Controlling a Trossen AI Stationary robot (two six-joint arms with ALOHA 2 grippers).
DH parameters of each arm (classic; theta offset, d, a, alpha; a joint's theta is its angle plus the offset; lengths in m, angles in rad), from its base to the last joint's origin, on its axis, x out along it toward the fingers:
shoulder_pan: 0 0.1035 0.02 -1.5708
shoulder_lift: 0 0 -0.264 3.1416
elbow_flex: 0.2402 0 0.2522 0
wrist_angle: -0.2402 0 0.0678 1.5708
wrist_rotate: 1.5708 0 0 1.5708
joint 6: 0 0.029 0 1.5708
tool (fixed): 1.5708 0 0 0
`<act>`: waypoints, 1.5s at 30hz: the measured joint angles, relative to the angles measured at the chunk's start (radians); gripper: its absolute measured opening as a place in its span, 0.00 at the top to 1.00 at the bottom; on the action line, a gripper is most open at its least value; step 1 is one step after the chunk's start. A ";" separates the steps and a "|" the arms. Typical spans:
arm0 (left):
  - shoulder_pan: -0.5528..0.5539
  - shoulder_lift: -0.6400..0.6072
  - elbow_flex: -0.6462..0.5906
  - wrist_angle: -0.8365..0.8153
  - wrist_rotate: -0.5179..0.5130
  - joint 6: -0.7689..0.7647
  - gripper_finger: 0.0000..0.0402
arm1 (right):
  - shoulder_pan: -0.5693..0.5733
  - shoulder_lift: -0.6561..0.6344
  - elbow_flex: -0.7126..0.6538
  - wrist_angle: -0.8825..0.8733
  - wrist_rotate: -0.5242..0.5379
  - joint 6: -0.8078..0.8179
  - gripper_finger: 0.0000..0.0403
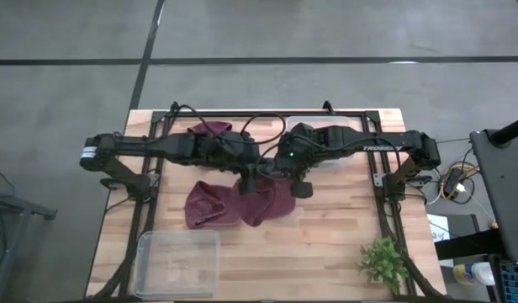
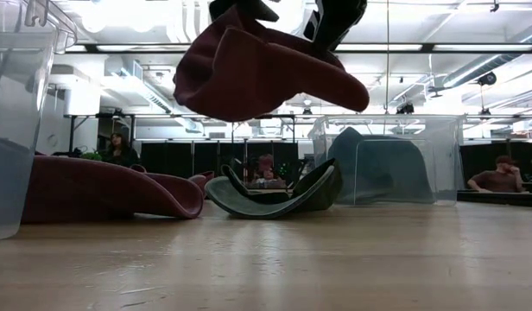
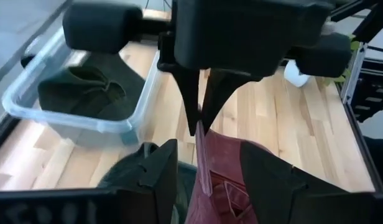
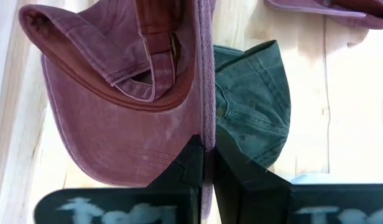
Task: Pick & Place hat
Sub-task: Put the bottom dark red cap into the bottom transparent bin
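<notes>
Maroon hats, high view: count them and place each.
3. Back hat under the left arm; flat hat left of centre; held hat in the right gripper. Others may hide beneath the arms.

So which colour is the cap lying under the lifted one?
Dark green cap; the right wrist view shows it best.
</notes>
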 joint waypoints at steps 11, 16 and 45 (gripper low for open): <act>0.001 0.060 -0.001 -0.025 -0.004 -0.004 0.59 | 0.000 0.000 0.000 0.024 0.001 -0.001 0.97; 0.001 0.074 -0.002 -0.051 -0.030 -0.007 0.59 | 0.000 0.000 0.000 0.024 0.001 -0.007 0.97; 0.017 0.011 0.036 -0.319 -0.027 -0.034 0.98 | 0.001 0.000 -0.010 0.014 -0.001 0.018 0.53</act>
